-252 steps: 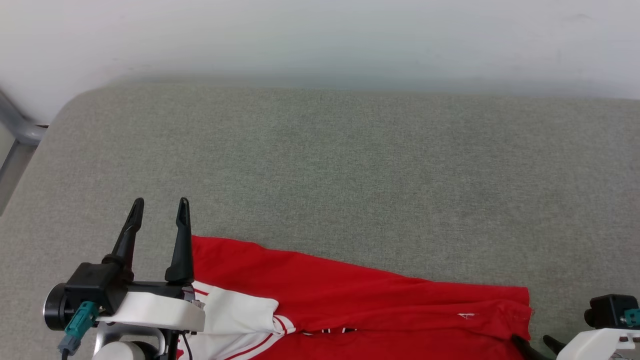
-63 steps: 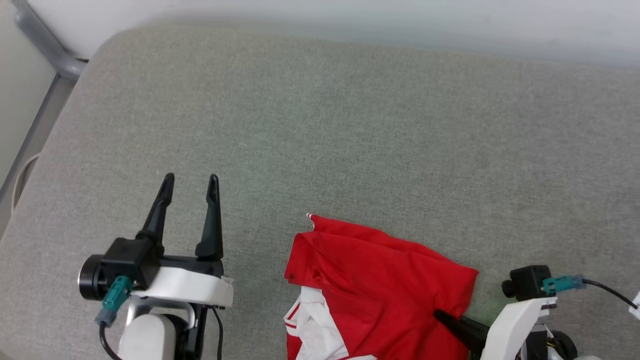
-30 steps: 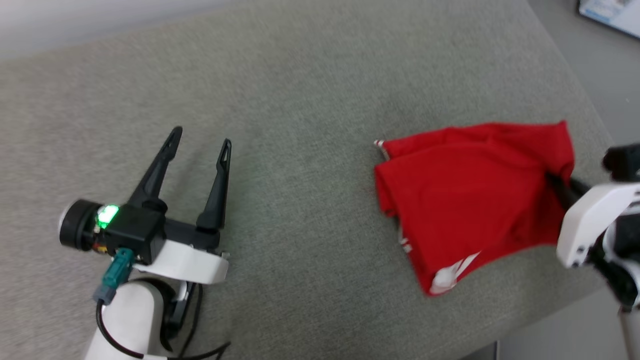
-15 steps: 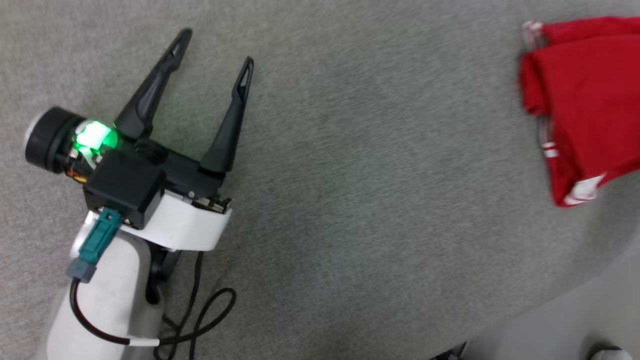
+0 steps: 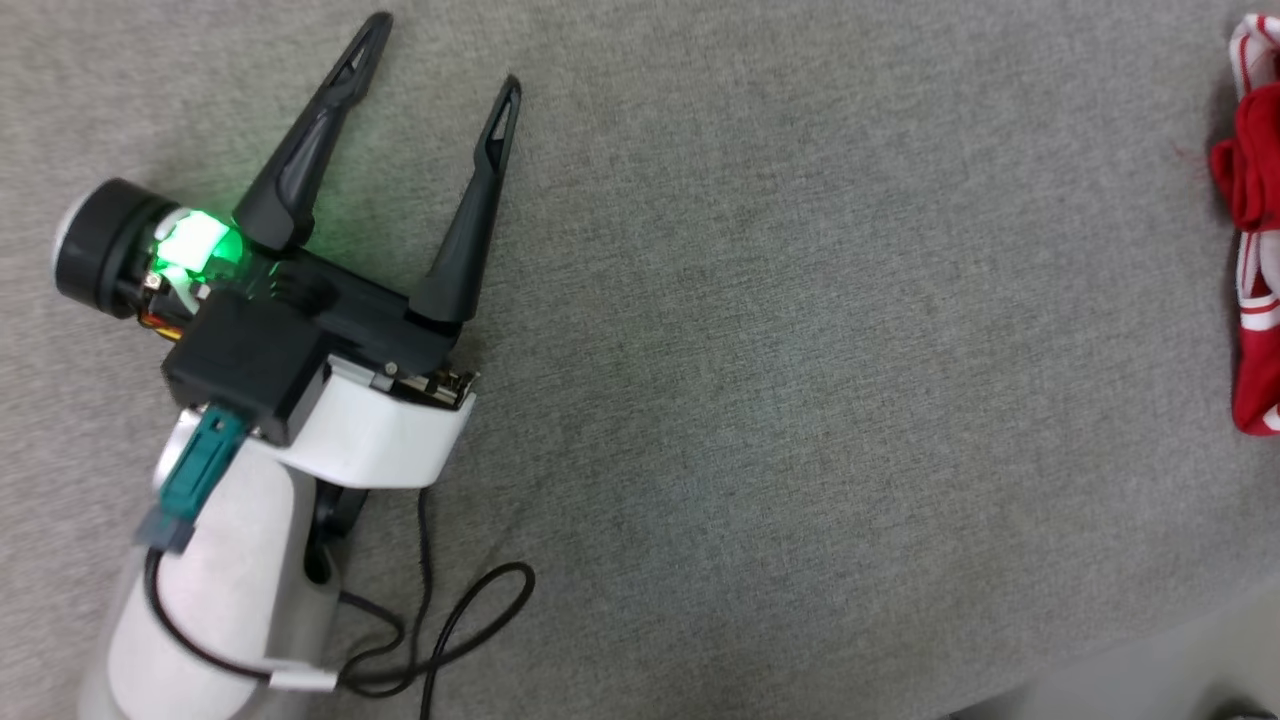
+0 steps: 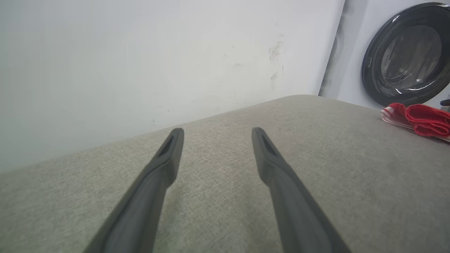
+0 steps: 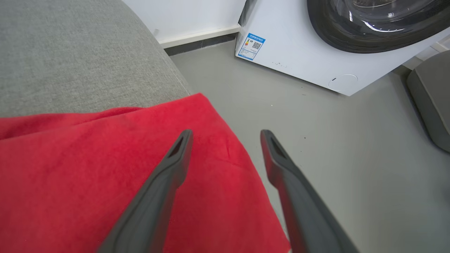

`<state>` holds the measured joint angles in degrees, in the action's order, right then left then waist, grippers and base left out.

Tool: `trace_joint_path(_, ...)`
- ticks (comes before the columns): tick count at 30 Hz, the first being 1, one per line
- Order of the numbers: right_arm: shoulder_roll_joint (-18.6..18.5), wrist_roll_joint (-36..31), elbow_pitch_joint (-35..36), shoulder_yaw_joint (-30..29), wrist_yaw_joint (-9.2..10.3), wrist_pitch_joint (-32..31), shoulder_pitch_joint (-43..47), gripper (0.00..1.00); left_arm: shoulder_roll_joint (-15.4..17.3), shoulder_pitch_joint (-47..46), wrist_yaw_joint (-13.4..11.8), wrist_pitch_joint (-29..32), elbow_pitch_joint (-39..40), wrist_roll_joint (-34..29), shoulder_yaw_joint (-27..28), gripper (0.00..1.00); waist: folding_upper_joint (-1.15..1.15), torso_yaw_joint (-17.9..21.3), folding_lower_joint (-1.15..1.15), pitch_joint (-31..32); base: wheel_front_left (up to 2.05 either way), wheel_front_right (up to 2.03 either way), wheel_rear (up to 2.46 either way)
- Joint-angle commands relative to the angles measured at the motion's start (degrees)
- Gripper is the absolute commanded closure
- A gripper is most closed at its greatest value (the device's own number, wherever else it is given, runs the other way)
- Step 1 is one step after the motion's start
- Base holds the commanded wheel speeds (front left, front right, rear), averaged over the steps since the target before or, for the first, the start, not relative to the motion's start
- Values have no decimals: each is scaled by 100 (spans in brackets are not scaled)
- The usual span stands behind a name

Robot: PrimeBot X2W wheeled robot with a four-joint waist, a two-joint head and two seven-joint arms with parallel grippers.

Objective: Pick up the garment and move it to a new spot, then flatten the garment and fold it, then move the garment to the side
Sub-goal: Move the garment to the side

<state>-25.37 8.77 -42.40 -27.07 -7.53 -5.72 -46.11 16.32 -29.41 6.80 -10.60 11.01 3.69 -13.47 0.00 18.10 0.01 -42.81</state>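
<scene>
We see our left pincer point(image 5: 446, 50) spread wide with nothing between its two dark fingers, poised low over the bare grey fabric of the desk point(image 5: 800, 350); whether the fingers touch the cloth we cannot tell. Just behind those fingers a green light point(image 5: 195, 245) glows on the wrist housing, and further back a black cable point(image 5: 450, 620) loops on the desk beside the pale forearm. Well off to this pincer's right, at the far end of the desk, lies the garment point(image 5: 1258, 180), a bunched red heap with red-and-white striped trim showing at its edge. Ahead of the left pincer, past the desk's far rim, rises a plain white wall point(image 6: 140, 70). Our right pincer point(image 7: 227, 131) is also parted wide and grips nothing. In its wrist view the left-hand finger lies across the red cloth of the garment, and the right-hand finger shows against the grey floor point(image 7: 334, 140) beyond the desk's rim. The garment spreads beneath and to the left of this pincer, up to the rim of the desk; we cannot tell whether it hangs over. Farther out from the right pincer, across the floor, stands a white washing machine point(image 7: 299, 45) with a dark round door and a small blue label point(image 7: 251, 46) on its front.
</scene>
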Motion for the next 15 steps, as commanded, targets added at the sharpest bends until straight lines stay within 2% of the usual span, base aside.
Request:
trace_joint_path(1, 30, 13, -69, -75, 8, 236, -111, 0, -1, 125, -38, -52, -146, 35, 1, 0, 0, -53, -1, 137, 0, 0, 0)
trace_joint_path(6, -123, -161, -89, -69, 9, 1114, 46, 0, -162, 264, -131, -242, -444, 160, -19, 0, 0, -224, -1, 554, 0, 0, 0)
trace_joint_path(11, 17, 95, 124, 301, 9, 1762, 388, 0, -354, 528, -280, -397, -812, 330, 42, 0, 0, -429, -1, 1132, 0, 0, 0)
trace_joint_path(15, 182, 243, 536, 616, 8, 1974, 869, 0, -511, 793, -376, -444, -1082, 465, 127, 0, 0, -625, -1, 1579, 0, 0, 0)
